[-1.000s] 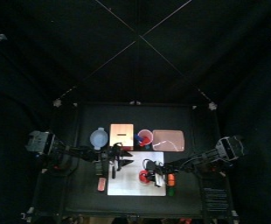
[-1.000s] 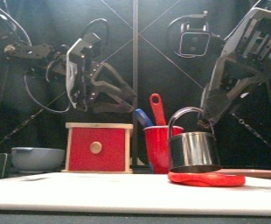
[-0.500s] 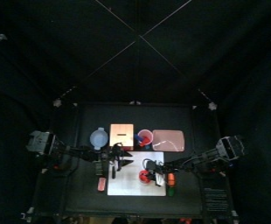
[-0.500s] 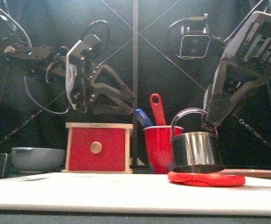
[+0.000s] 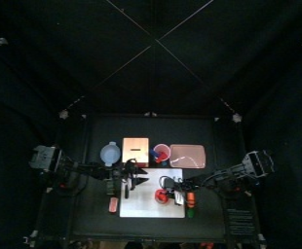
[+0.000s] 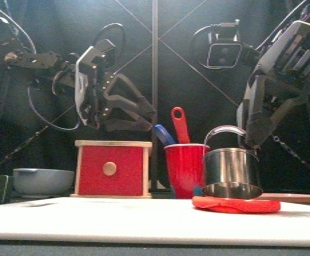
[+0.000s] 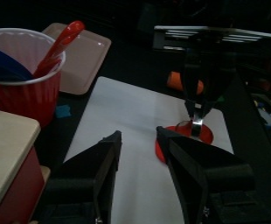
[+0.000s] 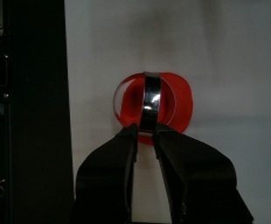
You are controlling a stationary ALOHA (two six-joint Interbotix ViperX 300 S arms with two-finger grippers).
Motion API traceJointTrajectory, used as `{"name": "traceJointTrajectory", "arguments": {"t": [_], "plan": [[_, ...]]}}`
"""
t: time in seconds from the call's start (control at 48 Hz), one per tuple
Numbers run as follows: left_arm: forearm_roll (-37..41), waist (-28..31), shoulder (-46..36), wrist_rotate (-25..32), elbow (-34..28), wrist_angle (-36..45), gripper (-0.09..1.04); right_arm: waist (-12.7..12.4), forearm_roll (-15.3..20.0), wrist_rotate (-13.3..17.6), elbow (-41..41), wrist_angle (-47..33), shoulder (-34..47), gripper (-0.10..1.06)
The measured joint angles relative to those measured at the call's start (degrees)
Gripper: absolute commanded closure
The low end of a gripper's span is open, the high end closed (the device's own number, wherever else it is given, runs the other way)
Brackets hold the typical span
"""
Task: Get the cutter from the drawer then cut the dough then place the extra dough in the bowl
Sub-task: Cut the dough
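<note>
Behind the white cutting board point(image 6: 104, 225) I see three containers. The red cup point(image 6: 185, 172) is ribbed plastic and holds a blue toy knife point(image 6: 162, 135) and a red toy knife point(image 6: 179, 120), both leaning. Left of the cup stands the pale wooden box point(image 6: 114, 150). It is square, with a red drawer front and a round knob, and I cannot see what is in it. Further left is the blue-grey bowl point(image 6: 42, 181), low and rounded; its inside I cannot judge.

The flat pink tray point(image 5: 188, 154) lies behind the board's right part. On that right part lies the dough point(image 6: 235, 205), a flat, glossy red disc. The cutter point(image 6: 231, 172), a shiny metal ring with a broad metal band handle, is on the dough or just above it; I cannot tell if they touch.

My right gripper point(image 8: 148, 131) is closed on this band handle. My left gripper point(image 7: 142, 134) hangs over the board's left part, jaws apart and holding nothing.
</note>
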Motion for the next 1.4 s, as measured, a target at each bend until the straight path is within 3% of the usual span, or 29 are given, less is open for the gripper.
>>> {"name": "traceJointTrajectory", "arguments": {"t": [0.479, 0.917, 1.396], "plan": [[0.0, 0.0, 0.35, 0.0, 0.0, 0.09, 0.16, 0.09, -0.35, 0.0, -0.79, 0.09, -0.09, 0.38], [0.0, 0.0, 0.35, 0.0, 0.0, 0.09, 0.16, 2.37, 1.23, 0.0, -1.05, 0.09, 1.67, 0.38], [0.0, 0.0, 0.44, 0.0, 0.0, 0.09, 0.16, 2.55, 1.85, 0.0, -1.14, 0.09, 3.25, 0.35]]}}
